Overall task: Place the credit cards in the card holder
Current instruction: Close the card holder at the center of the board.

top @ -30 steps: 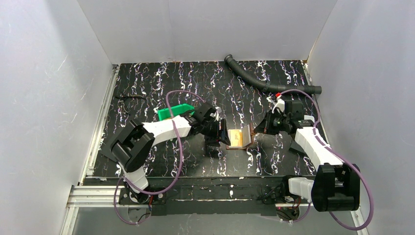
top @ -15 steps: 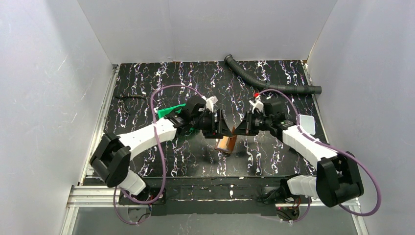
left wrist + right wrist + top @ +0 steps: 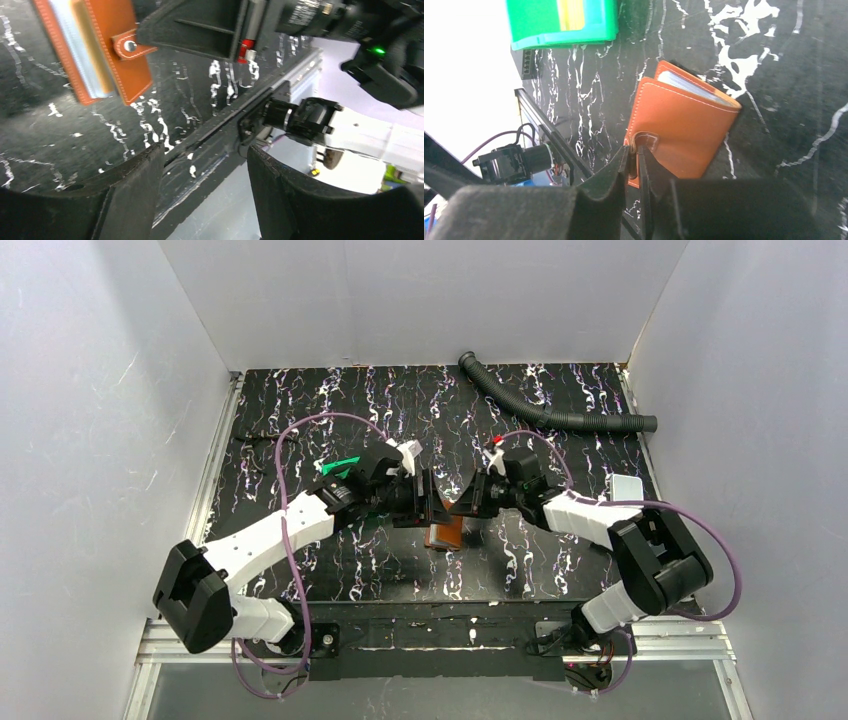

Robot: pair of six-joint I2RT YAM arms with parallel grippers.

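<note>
Card holder: The brown card holder (image 3: 684, 130) is folded over. It sits in the middle of the table, between the two claws. Pale pocket edges peek out of its open side. It seems to hang by its tab, and I cannot tell if its bottom touches the table.
Snap tab: The little snap tab (image 3: 644, 139) sticks out at one edge. It is the only bit that is held.
Right claw: The right claw (image 3: 634, 162) is pinched together on the snap tab.
Left claw: The left claw (image 3: 205, 155) is spread apart with nothing in it. It is just beside the holder.
Cards: One yellow card (image 3: 571, 10) lies in the green bin (image 3: 534, 22), well apart from the holder. I can see another yellow card inside the holder.
Table: The table (image 3: 799, 100) is black with white streaks.
Step now: I think the holder is being held up so the left claw can take its other side. I cannot tell if the tab is being pulled to open it or to shut it.
How to do it well: Hold the tab tight but do not tug hard. Bring the left claw in slowly and close it on the cover, not on the pockets. Keep the holder low so a slip is a small drop.
Watch out: A thin tab can slide out, and then the holder would swing or fall.
</note>
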